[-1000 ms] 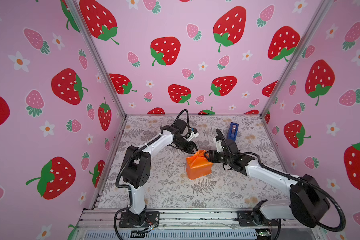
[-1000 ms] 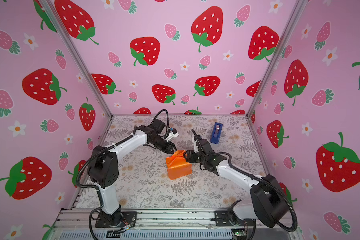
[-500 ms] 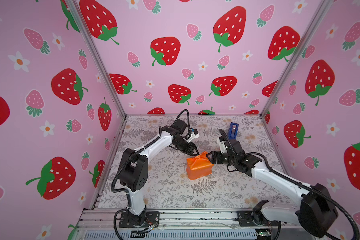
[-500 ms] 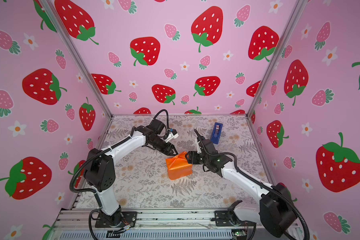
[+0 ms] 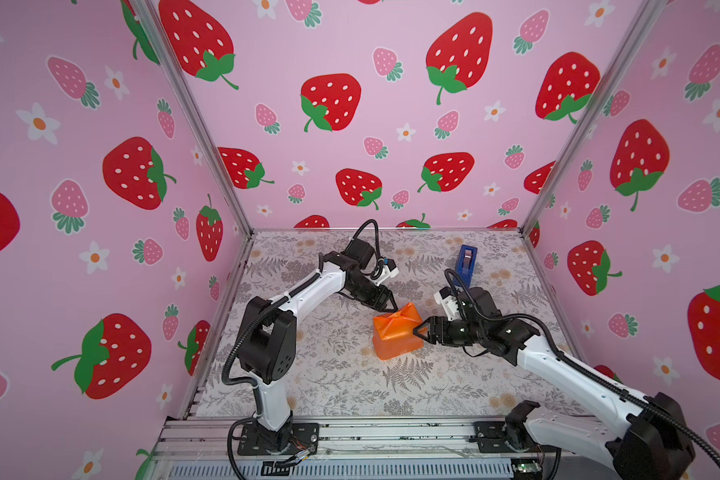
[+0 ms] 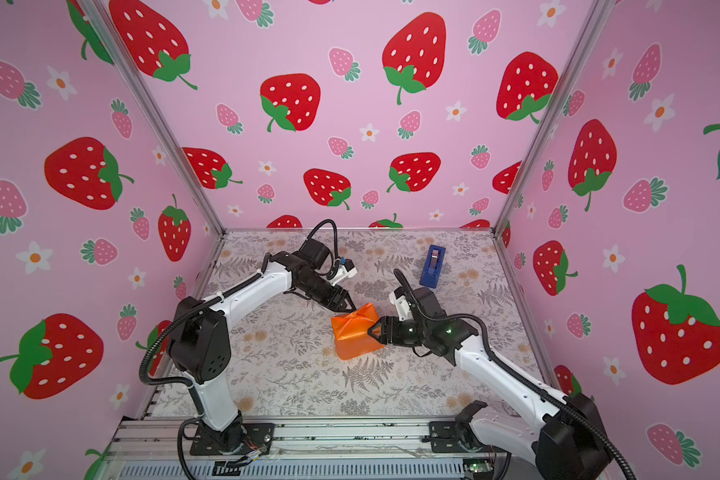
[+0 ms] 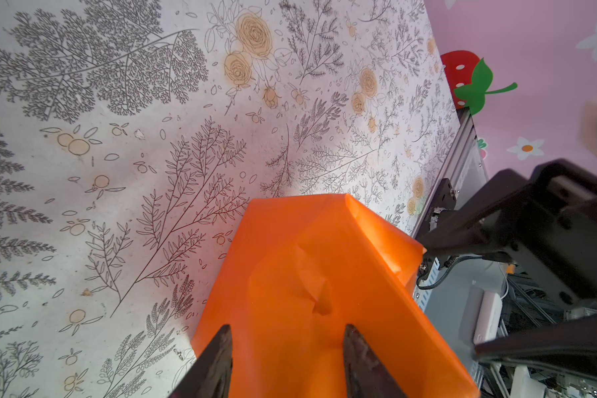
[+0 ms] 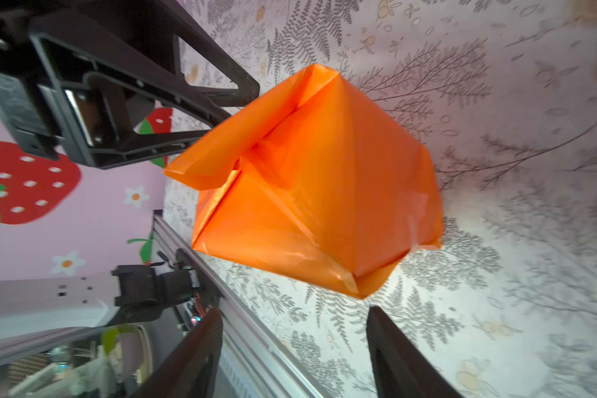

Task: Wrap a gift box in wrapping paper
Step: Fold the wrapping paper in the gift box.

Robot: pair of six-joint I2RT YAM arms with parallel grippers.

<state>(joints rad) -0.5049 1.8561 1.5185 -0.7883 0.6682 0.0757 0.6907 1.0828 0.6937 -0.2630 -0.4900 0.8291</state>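
Note:
The wrapping paper (image 5: 395,337) (image 6: 353,337) is folded into a glossy orange parcel in the middle of the table; the gift box is hidden inside it. A loose flap (image 8: 218,151) sticks up at the parcel's far top corner. My left gripper (image 5: 390,308) (image 6: 348,308) hangs over that corner, open, its tips astride the orange paper (image 7: 307,275) in the left wrist view (image 7: 286,332). My right gripper (image 5: 417,332) (image 6: 372,332) is at the parcel's right side, open, with the parcel (image 8: 317,179) just beyond its tips (image 8: 293,315) and nothing between them.
A blue tape dispenser (image 5: 466,259) (image 6: 432,266) stands upright at the back right of the floral table (image 5: 329,374). Pink strawberry walls close the back and both sides. An aluminium rail (image 5: 371,434) runs along the front edge.
My right gripper has moved from the parcel's top peak along its right side and its jaws have widened. The left gripper has stayed at the far corner.

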